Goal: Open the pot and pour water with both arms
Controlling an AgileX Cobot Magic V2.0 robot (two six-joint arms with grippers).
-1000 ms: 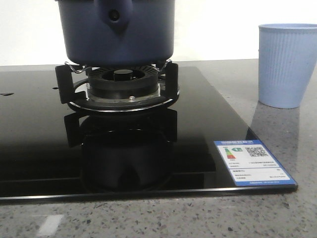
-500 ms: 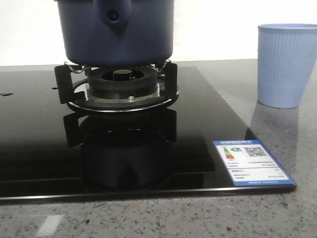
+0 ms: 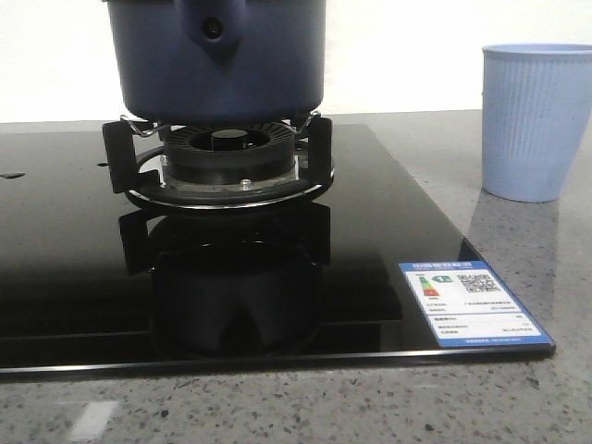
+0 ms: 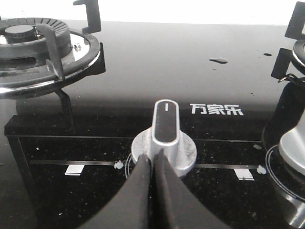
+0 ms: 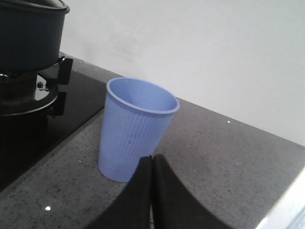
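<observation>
Pot-wise, the scene starts nearest the front camera with the speckled grey desk (image 3: pixel 277 407), on which the glossy black glass hob (image 3: pixel 74 277) lies. A blue-bordered energy label (image 3: pixel 470 303) is stuck on the hob's near right corner. Farther back, the black pan support (image 3: pixel 125 153) rings a gas burner (image 3: pixel 227 148), and the dark navy pot (image 3: pixel 217 65) sits on those prongs, its handle stub with a round hole facing the camera. Its top is cut off by the picture's edge there. To the right, off the glass and on the bare desk, a pale blue ribbed cup (image 3: pixel 536 120) stands upright, well apart from the pot.

In the left wrist view, the left tool (image 4: pixel 152 162) has its two dark fingers pressed together with nothing between them, the tips just at a silver control knob (image 4: pixel 164 136) on the hob. Beyond the knob is white lettering (image 4: pixel 216 109), a second, unoccupied burner (image 4: pixel 28 47) and a few water drops (image 4: pixel 218 60) on the glass.

In the right wrist view, the right tool (image 5: pixel 151 162) is likewise closed and empty-handed, its tips just in front of the cup (image 5: pixel 136 129), whose inside looks empty. Farther off, the pot (image 5: pixel 28 33) rests on its burner.
</observation>
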